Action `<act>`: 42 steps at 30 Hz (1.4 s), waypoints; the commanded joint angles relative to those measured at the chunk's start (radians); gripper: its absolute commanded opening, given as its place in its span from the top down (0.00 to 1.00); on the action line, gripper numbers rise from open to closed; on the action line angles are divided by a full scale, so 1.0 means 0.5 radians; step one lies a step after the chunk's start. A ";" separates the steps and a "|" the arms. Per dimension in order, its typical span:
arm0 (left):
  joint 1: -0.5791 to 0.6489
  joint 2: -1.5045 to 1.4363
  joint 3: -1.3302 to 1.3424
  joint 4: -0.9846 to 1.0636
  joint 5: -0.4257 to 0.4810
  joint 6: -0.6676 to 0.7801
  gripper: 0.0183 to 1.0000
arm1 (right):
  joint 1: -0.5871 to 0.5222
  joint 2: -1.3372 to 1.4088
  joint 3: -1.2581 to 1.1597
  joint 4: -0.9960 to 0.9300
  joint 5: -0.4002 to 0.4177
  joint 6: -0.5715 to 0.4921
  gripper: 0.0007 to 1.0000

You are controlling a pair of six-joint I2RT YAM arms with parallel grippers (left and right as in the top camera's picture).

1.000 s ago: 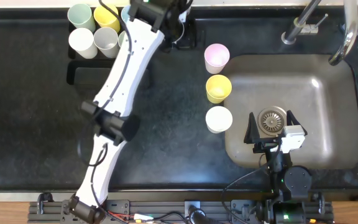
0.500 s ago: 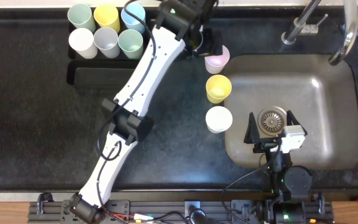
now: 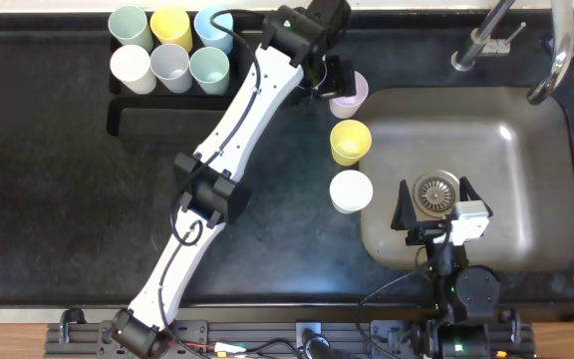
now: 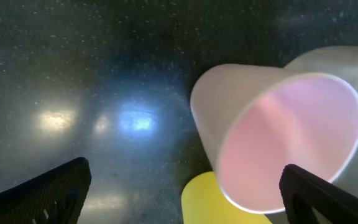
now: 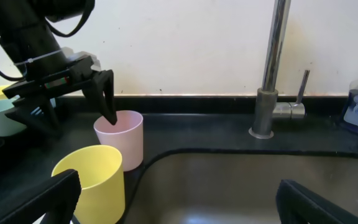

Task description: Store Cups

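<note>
Dark countertop (image 3: 68, 199) runs beside the sink (image 3: 526, 229), where the pink cup (image 4: 272, 130) stands upright at the sink's back corner, in line with a yellow cup (image 3: 350, 141) and a white cup (image 3: 351, 190). My left gripper (image 3: 325, 80) hovers at its rim, fingers spread, grasping nothing. My right gripper (image 3: 434, 202) hangs spread over the sink.

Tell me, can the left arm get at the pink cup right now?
Probably yes: the left gripper is open right by the pink cup, nothing between them; the yellow cup stands apart.

Matt plastic cup (image 4: 272, 130), glossy speckled counter (image 4: 104, 62), metal sink (image 3: 526, 179)
</note>
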 commanded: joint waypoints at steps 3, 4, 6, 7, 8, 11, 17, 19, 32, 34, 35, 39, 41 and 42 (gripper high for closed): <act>0.036 0.069 0.044 0.001 0.024 -0.024 0.00 | 0.009 -0.018 -0.027 0.010 -0.005 -0.006 0.00; 0.036 0.079 0.044 0.007 0.023 -0.024 0.00 | 0.009 -0.018 -0.027 0.010 -0.006 -0.006 0.00; 0.036 0.099 0.044 0.029 0.023 -0.024 0.00 | 0.009 -0.018 -0.027 0.010 -0.006 -0.006 0.00; 0.036 0.101 0.044 0.043 0.021 -0.024 0.00 | 0.009 -0.018 -0.027 0.009 -0.005 -0.006 0.00; 0.035 0.101 0.044 0.059 0.016 -0.024 0.00 | 0.009 -0.018 -0.027 0.009 -0.006 -0.006 0.00; 0.036 0.101 0.045 0.098 0.017 -0.024 0.00 | 0.009 -0.018 -0.027 0.010 -0.006 -0.006 0.00; 0.036 0.101 0.045 0.108 0.010 -0.024 0.37 | 0.009 -0.018 -0.027 0.009 -0.006 -0.006 0.00; 0.036 0.101 0.045 0.109 0.001 -0.024 0.85 | 0.009 -0.018 -0.027 0.009 -0.006 -0.006 0.00; 0.047 -0.348 0.045 -0.034 -0.398 -0.024 0.98 | 0.009 -0.018 -0.027 0.009 -0.005 -0.006 0.00; 0.056 -0.545 0.025 -0.152 -0.528 -0.033 0.98 | 0.009 -0.018 -0.027 0.009 -0.006 -0.006 0.00; 0.069 -0.671 -0.022 -0.208 -0.608 -0.066 0.98 | 0.009 -0.018 -0.027 0.010 -0.006 -0.006 0.00; 0.169 -1.286 -0.578 -0.250 -0.906 -0.198 0.98 | 0.009 -0.018 -0.027 0.009 -0.005 -0.006 0.00; 0.274 -1.632 -1.041 -0.134 -0.964 -0.204 0.98 | 0.009 -0.018 -0.027 0.010 -0.006 -0.006 0.00; 0.359 -1.817 -1.321 -0.041 -0.951 -0.209 0.98 | 0.009 -0.018 -0.027 0.009 -0.006 -0.006 0.00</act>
